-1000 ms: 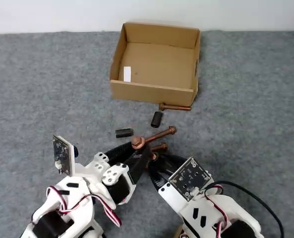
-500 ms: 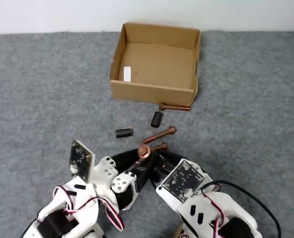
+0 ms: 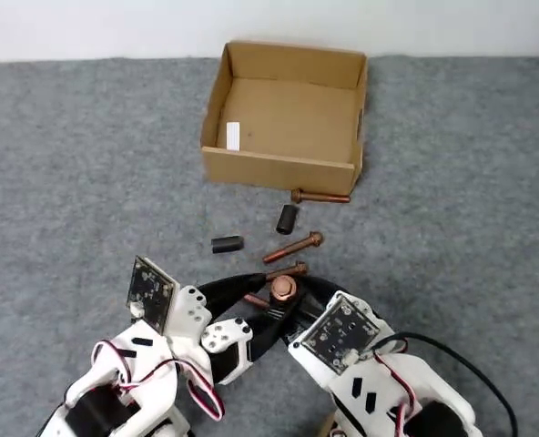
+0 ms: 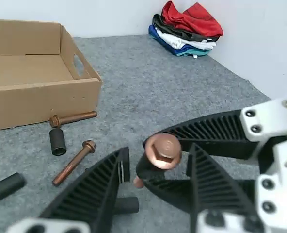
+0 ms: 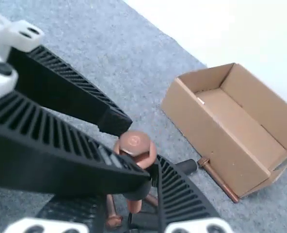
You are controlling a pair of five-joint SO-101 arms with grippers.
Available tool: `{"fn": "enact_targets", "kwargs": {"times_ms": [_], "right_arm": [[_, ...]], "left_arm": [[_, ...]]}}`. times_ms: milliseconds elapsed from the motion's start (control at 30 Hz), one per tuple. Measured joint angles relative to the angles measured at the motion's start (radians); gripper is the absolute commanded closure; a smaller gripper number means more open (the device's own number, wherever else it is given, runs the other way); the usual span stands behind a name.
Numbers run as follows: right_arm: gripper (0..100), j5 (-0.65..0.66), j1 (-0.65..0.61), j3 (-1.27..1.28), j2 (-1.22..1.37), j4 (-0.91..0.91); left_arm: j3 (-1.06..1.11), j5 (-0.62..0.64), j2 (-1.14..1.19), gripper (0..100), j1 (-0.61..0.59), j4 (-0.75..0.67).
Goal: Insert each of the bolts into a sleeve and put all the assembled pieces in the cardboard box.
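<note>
A grey felt mat [image 3: 78,182] is covering the table. An open cardboard box [image 3: 279,171] is sitting on it toward the far side. 4 bolts are lying in front of it: a far bolt [image 3: 320,196] just beside the box wall, a middle bolt, a near bolt and a nearest bolt partly hidden under the left gripper's fingers. An upper sleeve [image 3: 288,218] and a side sleeve [image 3: 227,244] are lying near them. A pile of clothes [image 4: 187,24] is lying at the mat's corner.

Even, diffuse overhead illumination is recorded in the high view, and the grey mat [image 3: 69,164] is uniformly lit. The white wall [image 3: 69,27] along the top of the frame is rendered very bright. Soft shadow is noted along the base of the cardboard box [image 3: 279,170] and under the arms at lower centre. A dull sheen is observed on the head of the bolt [image 4: 163,148]; the sleeve [image 4: 144,171] beneath it is shaded.
</note>
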Motion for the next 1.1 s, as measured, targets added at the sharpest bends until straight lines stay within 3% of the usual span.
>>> {"fn": "enact_targets", "kwargs": {"times_ms": [167,267,367,600,700,867,1100], "right_arm": [[99.1,0.000,-0.002,0.015,0.002,-0.020],[99.1,-0.029,0.032,0.015,0.002,-0.023],[99.1,-0.120,0.123,0.015,0.002,-0.023],[99.1,-0.279,0.299,0.015,0.002,-0.023],[99.1,-0.290,0.328,0.015,0.012,-0.025],[99.1,-0.316,0.338,-0.011,0.163,-0.083],[99.1,-0.451,0.338,-0.308,0.611,-0.161]], "left_arm": [[-0.091,-0.012,0.003,78,-0.038,0.097],[-0.152,-0.029,0.003,84,-0.107,0.161],[-0.166,-0.104,0.003,100,-0.229,0.184],[-0.012,-0.281,0.003,100,-0.614,0.164],[0.121,-0.339,0.003,100,-0.704,0.132],[0.328,-0.411,0.018,100,-0.769,0.029],[0.436,-0.420,0.020,100,-0.778,-0.071]]}}
